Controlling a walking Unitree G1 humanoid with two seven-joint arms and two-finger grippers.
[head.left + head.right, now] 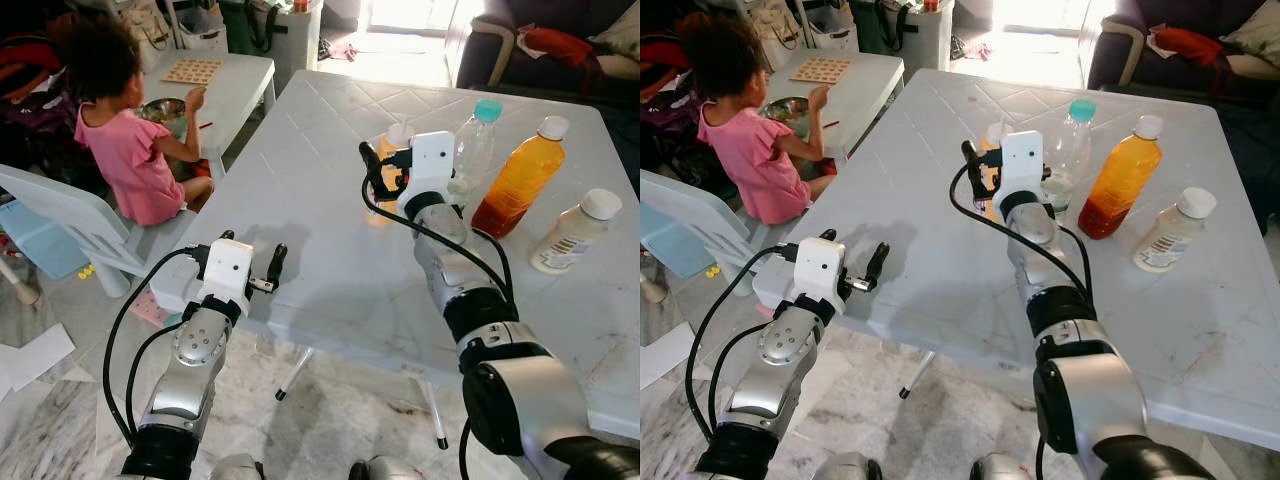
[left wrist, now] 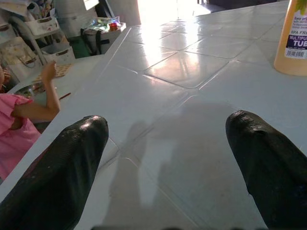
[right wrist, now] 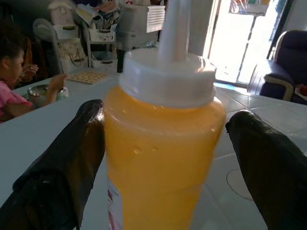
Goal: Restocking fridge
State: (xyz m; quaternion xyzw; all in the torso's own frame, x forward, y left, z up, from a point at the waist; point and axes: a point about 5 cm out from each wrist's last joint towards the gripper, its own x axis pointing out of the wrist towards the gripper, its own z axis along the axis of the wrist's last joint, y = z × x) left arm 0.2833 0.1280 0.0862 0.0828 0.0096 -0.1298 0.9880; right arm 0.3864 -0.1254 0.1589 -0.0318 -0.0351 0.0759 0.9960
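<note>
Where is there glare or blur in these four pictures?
Left wrist view: strong glare on the far table. Right wrist view: the bottle between the open right claw is soft, the doorway overexposed. Eye views: sharp, with the left claw casting a shadow.

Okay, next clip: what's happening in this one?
The robot stands at a white plastic table holding four bottles. Its right gripper is open around a yellow squeeze bottle with a white cap, one finger against its side, not yet closed. Beside it stand a clear bottle with a teal cap, an orange juice bottle and a small cream bottle. The left gripper hovers open at the table's near edge. A person in a pink shirt sits at a smaller table nearby.
</note>
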